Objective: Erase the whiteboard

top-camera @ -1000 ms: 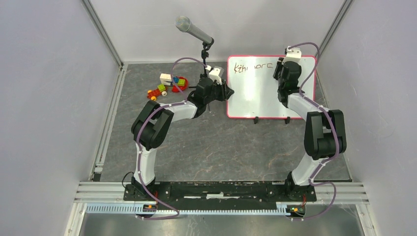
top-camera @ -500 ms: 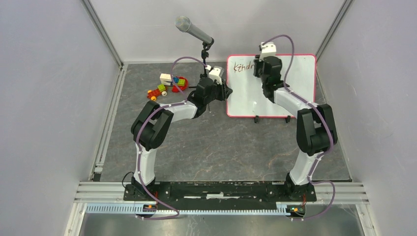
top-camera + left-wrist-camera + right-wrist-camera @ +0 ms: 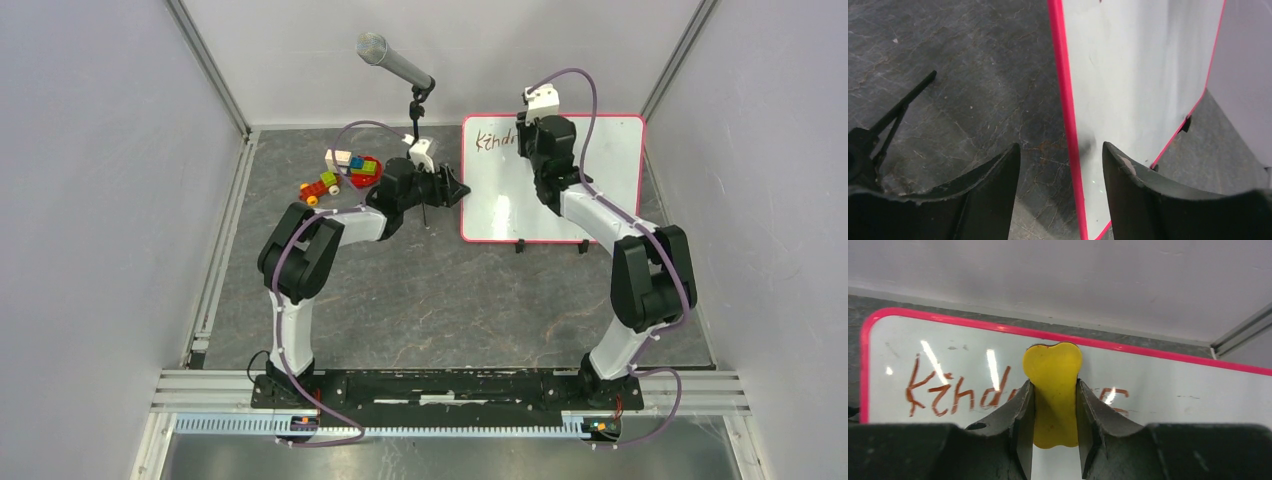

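Yellow eraser point(image 3: 1053, 367) in right gripper point(image 3: 1054, 392)

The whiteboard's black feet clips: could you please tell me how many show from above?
2. Both sit on the near edge of the whiteboard: left clip left of centre, right clip right of centre. Others may be hidden under the right arm.
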Controlling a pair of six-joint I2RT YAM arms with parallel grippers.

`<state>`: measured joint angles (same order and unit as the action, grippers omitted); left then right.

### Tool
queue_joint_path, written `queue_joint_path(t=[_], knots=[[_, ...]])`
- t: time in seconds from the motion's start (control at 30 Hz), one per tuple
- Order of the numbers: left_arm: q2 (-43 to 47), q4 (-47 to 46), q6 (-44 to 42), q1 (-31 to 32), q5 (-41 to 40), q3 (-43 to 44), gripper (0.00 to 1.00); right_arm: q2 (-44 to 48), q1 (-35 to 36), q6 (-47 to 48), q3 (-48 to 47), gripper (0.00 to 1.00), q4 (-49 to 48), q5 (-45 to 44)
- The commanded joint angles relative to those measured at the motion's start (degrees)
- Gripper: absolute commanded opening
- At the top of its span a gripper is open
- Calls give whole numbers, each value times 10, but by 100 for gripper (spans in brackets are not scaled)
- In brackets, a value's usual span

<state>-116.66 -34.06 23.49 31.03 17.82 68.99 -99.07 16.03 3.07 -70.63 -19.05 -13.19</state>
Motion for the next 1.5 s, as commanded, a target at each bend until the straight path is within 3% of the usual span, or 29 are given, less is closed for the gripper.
queue_joint_path(t=[0.0, 0.2, 0.27, 0.4, 0.5, 0.67, 0.87, 1.17, 1.27, 1.47], knots=[[-15, -53, 64, -9, 62, 26, 68, 7, -21, 39, -33, 18, 11, -49], [-57, -56, 82, -5, 57, 66, 69, -3, -45, 14, -32, 20, -2, 7], [-68, -54, 81, -2, 52, 79, 67, -12, -45, 9, -46, 26, 10, 22], [-75, -62, 85, 0, 42, 83, 61, -11, -46, 11, -60, 56, 27, 14], [-74, -70, 86, 0, 43, 77, 57, 4, -51, 12, -49, 66, 22, 11], [-74, -77, 84, 0, 40, 73, 46, 1, -60, 5, -48, 63, 23, 16], [-69, -85, 74, 0, 34, 62, 30, -11, -63, 11, -49, 45, 24, 18], [-64, -99, 49, 7, 2, 45, 13, -34, -62, 8, -60, 30, 24, 64], [-61, -90, 30, 15, -23, 44, 3, -35, -52, 11, -51, 28, 19, 80], [-56, -93, -4, 34, -71, 35, 2, -32, 3, 42, -26, 27, 8, 80]])
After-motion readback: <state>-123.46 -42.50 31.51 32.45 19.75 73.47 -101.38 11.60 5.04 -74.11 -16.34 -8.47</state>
